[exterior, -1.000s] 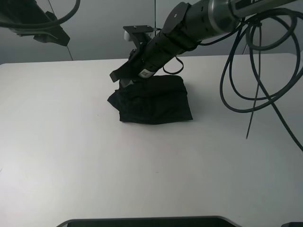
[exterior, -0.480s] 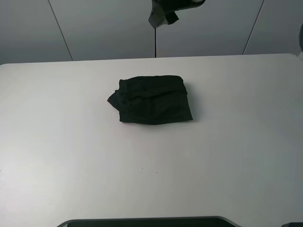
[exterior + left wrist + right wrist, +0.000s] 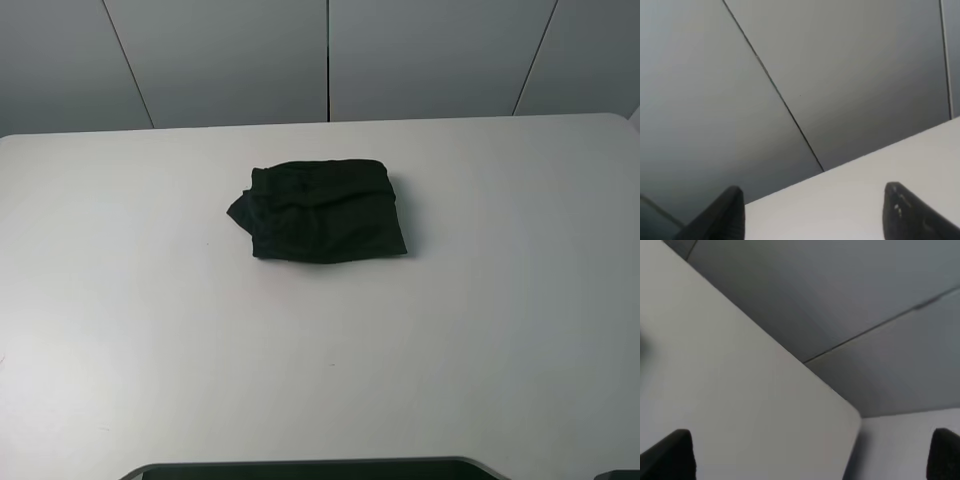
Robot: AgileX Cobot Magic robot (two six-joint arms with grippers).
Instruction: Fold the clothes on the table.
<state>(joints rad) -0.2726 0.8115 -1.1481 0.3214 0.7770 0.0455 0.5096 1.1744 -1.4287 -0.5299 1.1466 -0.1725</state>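
Note:
The clothes (image 3: 322, 212), a black T-shirt folded into a compact rectangle, lie on the white table (image 3: 320, 350) a little behind its middle. A small flap sticks out at the bundle's left edge. No print shows. Neither arm appears in the exterior high view. In the left wrist view my left gripper (image 3: 812, 210) is open, its two dark fingertips (image 3: 725, 212) wide apart over the table edge and grey wall. My right gripper (image 3: 810, 455) is open too, with fingertips (image 3: 670, 455) at the frame's corners and nothing between them. The shirt is out of the left wrist view and just shows as a dark blur at the left edge of the right one.
Grey wall panels (image 3: 330, 60) stand behind the table's far edge. A dark object (image 3: 310, 470) runs along the near edge of the exterior high view. A rounded table corner (image 3: 852, 415) shows in the right wrist view.
The right arm, which was down at the shirt's back left edge, has let go, lifted away and left the view. The left arm at the upper left has gone too. The shirt stays folded.

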